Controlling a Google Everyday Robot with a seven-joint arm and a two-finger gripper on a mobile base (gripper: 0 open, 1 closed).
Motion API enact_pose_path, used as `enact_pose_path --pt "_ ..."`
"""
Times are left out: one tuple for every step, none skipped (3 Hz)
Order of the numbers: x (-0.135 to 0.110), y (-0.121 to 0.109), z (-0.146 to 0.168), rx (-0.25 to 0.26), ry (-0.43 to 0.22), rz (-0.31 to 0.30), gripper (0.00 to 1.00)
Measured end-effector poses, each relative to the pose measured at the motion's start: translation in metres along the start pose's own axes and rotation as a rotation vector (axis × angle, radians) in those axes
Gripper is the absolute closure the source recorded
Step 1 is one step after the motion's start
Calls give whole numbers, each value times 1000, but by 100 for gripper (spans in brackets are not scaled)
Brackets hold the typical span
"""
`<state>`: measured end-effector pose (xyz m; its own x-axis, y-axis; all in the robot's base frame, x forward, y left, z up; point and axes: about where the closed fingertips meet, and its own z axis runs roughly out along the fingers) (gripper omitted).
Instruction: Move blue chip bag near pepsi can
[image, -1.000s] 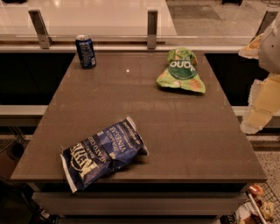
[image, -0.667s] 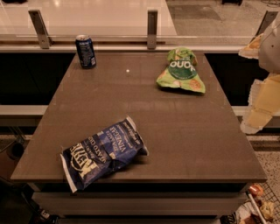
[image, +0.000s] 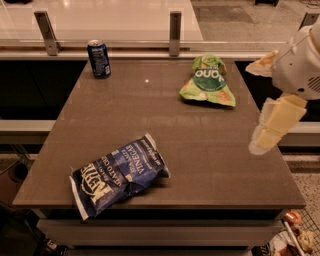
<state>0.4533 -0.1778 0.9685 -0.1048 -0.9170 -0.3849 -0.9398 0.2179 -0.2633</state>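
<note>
When we looked at this moment, the gripper (image: 254, 107) was at the right edge of the view, over the right side of the table (image: 200, 145), and we could not tell its height above the top. Its pale yellow fingers (image: 277, 122) were spread, one high by the white wrist housing and one angled down toward the table edge, with nothing between them. It touched none of the items.

The blue chip bag (image: 119, 173) lay flat at the near-left corner of the brown table top, turned diagonally, white lettering upward. Its white-edged lower end reached the front edge of the table; we could not tell if it overhung. The bag was well apart from the gripper.

The pepsi can (image: 99, 58) stood upright at the far-left corner, close to the back edge, silver rim up. We saw it well apart from the blue chip bag, with bare table between them.

A light green chip bag (image: 207, 82) lay flat at the far right of the table, well apart from the can and from the blue bag, nearer the gripper than either.

Behind the table ran a rail with three metal posts (image: 174, 32), and a pale counter beyond it
</note>
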Motion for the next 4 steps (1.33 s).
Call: enact_pose_path --pt "-27 13 44 -68 -127 -17 0" --pt "-49 35 81 -134 -219 -30 0" --pt "-74 61 110 -188 -283 -43 0" --pt "-102 80 124 -203 -311 -68 0"
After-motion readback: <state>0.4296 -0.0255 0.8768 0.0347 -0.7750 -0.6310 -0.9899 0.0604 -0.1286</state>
